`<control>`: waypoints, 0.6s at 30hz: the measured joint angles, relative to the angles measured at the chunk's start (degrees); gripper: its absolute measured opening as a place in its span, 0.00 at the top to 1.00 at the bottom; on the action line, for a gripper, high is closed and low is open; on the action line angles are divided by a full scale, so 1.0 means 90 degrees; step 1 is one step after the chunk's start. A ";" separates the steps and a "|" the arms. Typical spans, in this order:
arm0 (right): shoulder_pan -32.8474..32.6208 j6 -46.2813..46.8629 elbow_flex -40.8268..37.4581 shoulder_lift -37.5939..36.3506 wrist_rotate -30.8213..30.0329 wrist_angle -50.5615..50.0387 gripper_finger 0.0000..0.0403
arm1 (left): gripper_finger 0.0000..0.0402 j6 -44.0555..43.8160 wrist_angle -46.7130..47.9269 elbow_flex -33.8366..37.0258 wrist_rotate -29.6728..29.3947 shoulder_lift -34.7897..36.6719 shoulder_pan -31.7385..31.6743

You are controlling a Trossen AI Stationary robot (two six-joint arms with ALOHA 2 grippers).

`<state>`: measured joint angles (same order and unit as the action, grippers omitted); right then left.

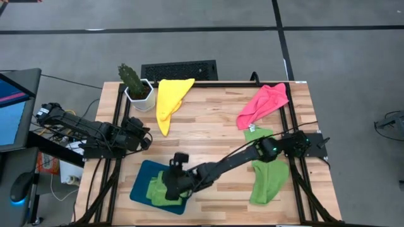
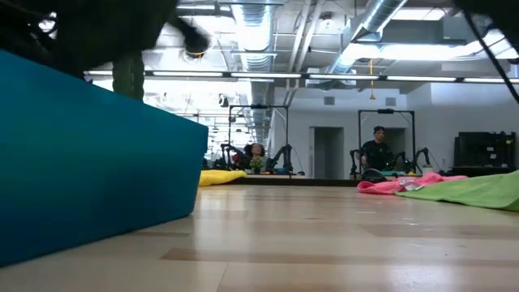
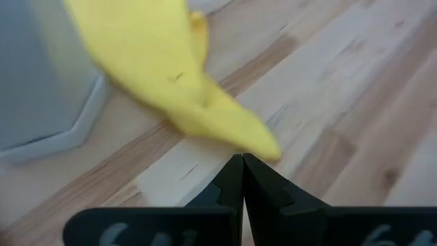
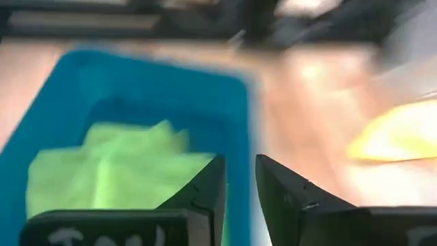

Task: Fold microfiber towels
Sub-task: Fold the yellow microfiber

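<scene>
Teal tray (image 2: 89, 154) fills the left of your low view, table's 7 o'clock; lime towel (image 4: 116, 167) bunched inside. Right gripper (image 4: 239, 181) over tray, fingers narrowly apart, holding nothing you can see. Left gripper (image 3: 242, 167) pressed together, 9 o'clock, by yellow towel (image 1: 169, 98). Pink towel (image 1: 264, 104) at 1 o'clock, second lime towel (image 1: 268, 176) at 4 o'clock.

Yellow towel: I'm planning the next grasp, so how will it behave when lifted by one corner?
The yellow towel lies crumpled with soft folds, so it will probably hang limp rather than hold its shape. It looks thin and likely light. Its tapered end trails across the table, so it may drag rather than slide flat.
</scene>
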<state>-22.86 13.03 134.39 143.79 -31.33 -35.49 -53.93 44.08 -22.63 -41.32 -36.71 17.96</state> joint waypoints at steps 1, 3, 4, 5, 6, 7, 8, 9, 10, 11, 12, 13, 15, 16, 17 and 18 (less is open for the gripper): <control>-0.0023 -0.0071 0.0001 -0.0296 -0.0263 -0.0281 0.74 | 1.00 0.0147 -0.0181 -0.0002 0.0003 0.0000 0.0000; -0.0045 -0.0093 0.0056 -0.0743 -0.0839 -0.0803 0.74 | 1.00 0.0491 -0.0422 -0.0092 0.0002 -0.0004 -0.0010; -0.0054 -0.0104 0.0055 -0.0951 -0.1111 -0.1281 0.74 | 1.00 0.0682 -0.0496 -0.0177 0.0002 -0.0011 -0.0035; -0.0043 -0.0119 0.0043 -0.1085 -0.1335 -0.1739 0.73 | 1.00 0.0903 -0.0558 -0.0276 0.0001 -0.0051 -0.0083; -0.0026 -0.0119 0.0023 -0.1211 -0.1466 -0.2140 0.72 | 1.00 0.1117 -0.0576 -0.0409 -0.0015 -0.0094 -0.0154; 0.0008 -0.0119 0.0003 -0.1336 -0.1552 -0.2598 0.71 | 1.00 0.1305 -0.0575 -0.0554 -0.0061 -0.0114 -0.0248; 0.0055 -0.0107 0.0000 -0.1475 -0.1600 -0.2959 0.69 | 1.00 0.1466 -0.0570 -0.0687 -0.0108 -0.0112 -0.0344; 0.0118 -0.0084 0.0000 -0.1662 -0.1626 -0.3240 0.67 | 1.00 0.1623 -0.0572 -0.0828 -0.0132 -0.0151 -0.0448; 0.0199 -0.0034 0.0004 -0.1878 -0.1656 -0.3557 0.65 | 1.00 0.1821 -0.0593 -0.0977 -0.0149 -0.0194 -0.0572; 0.0300 -0.0001 0.0026 -0.2089 -0.1703 -0.3819 0.62 | 1.00 0.2034 -0.0605 -0.1103 -0.0137 -0.0239 -0.0693; 0.0413 0.0005 0.0042 -0.2249 -0.1715 -0.4025 0.60 | 0.99 0.2287 -0.0626 -0.1203 -0.0064 -0.0284 -0.0821; 0.0539 0.0005 0.0046 -0.2342 -0.1722 -0.4197 0.57 | 0.98 0.2555 -0.0661 -0.1278 0.0045 -0.0338 -0.0946; 0.0808 -0.0032 0.0027 -0.2397 -0.1697 -0.4435 0.51 | 0.95 0.2943 -0.0824 -0.1387 0.0235 -0.0455 -0.1186; 0.0940 -0.0116 0.0005 -0.2387 -0.1652 -0.4582 0.48 | 0.92 0.3072 -0.0902 -0.1394 0.0336 -0.0507 -0.1324; 0.1075 -0.0196 0.0000 -0.2379 -0.1611 -0.4683 0.46 | 0.89 0.3147 -0.0897 -0.1393 0.0444 -0.0577 -0.1480; 0.1201 -0.0308 0.0006 -0.2383 -0.1600 -0.4785 0.43 | 0.86 0.3191 -0.0893 -0.1392 0.0572 -0.0676 -0.1661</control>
<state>-12.06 10.26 134.44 122.34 -45.74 -78.55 -25.21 36.04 -35.16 -36.17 -42.79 3.01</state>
